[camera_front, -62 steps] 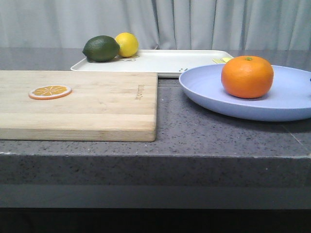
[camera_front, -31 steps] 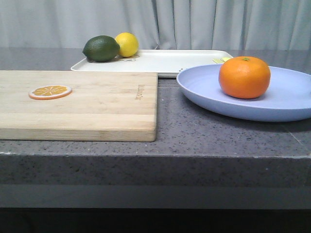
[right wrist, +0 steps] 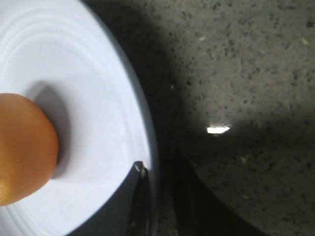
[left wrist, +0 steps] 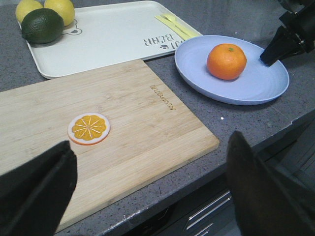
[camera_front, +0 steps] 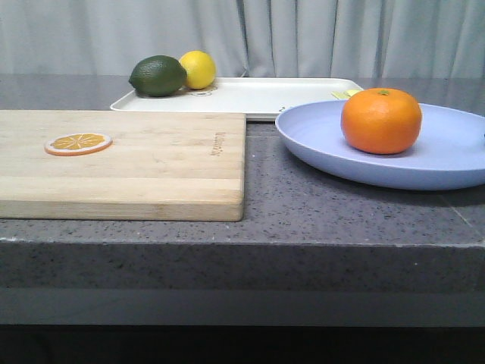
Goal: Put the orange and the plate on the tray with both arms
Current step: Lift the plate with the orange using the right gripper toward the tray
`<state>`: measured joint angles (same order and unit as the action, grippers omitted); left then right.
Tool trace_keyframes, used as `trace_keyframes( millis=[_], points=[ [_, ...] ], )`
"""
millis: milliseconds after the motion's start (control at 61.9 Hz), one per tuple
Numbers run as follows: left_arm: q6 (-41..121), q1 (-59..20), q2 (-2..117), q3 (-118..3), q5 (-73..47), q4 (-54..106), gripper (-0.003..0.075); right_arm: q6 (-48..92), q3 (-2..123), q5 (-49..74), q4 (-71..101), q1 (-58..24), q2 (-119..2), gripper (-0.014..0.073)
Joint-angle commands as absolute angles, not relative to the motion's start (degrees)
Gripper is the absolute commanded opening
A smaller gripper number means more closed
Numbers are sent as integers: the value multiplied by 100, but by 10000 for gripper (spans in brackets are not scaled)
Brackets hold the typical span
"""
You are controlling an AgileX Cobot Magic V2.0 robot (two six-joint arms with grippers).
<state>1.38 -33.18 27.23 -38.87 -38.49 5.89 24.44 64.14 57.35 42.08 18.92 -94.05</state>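
Note:
The orange (camera_front: 381,120) sits on the lavender-blue plate (camera_front: 455,163) at the right of the counter. The plate's far rim overlaps the near right corner of the white tray (camera_front: 265,95). My right gripper (right wrist: 157,169) is shut on the plate's right rim (right wrist: 88,73), one finger over the rim and one under it, with the orange (right wrist: 22,147) close by. In the left wrist view it (left wrist: 269,55) shows at the plate's (left wrist: 261,83) far edge, beyond the orange (left wrist: 226,61). My left gripper (left wrist: 150,147) is open and empty, hovering over the counter's front edge.
A wooden cutting board (camera_front: 144,163) with a flat orange slice (camera_front: 78,142) lies at the left. A dark green lime (camera_front: 158,76) and a lemon (camera_front: 198,68) sit on the tray's far left corner. A yellow fork (left wrist: 176,25) lies on the tray (left wrist: 113,34).
The plate with the orange slid a little to the left between the first two frames. It has held still since.

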Motion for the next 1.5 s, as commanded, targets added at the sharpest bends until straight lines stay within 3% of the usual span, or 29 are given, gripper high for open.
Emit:
trace_keyframes(
  millis=[0, 162, 663, 856, 1131, 1487],
  points=[
    [98, -3311, 2751, -4027, -3408, 674, 600, 2471, 6584, 5712, 4476, 1889, -9205, 49],
    [98, -3311, 2751, -4027, -3408, 674, 600, 2463, 6584, 5687, 4495, 1889, -9205, -69],
    [98, -3311, 2751, -4027, -3408, 674, 600, 2439, 6602, 5734, 5397, 1888, -9165, -66],
    [98, -3311, 2751, -4027, -3397, 674, 600, 1746, 6715, 5474, 5252, 1576, -8967, -66],
    [98, -3311, 2751, -4027, -3348, 674, 600, 0, 8051, 5165, 3642, 782, -9200, -66],
    [98, -3311, 2751, -4027, -3359, 674, 600, -971, 10306, 5538, 3486, 201, -10651, -66]
  ],
)
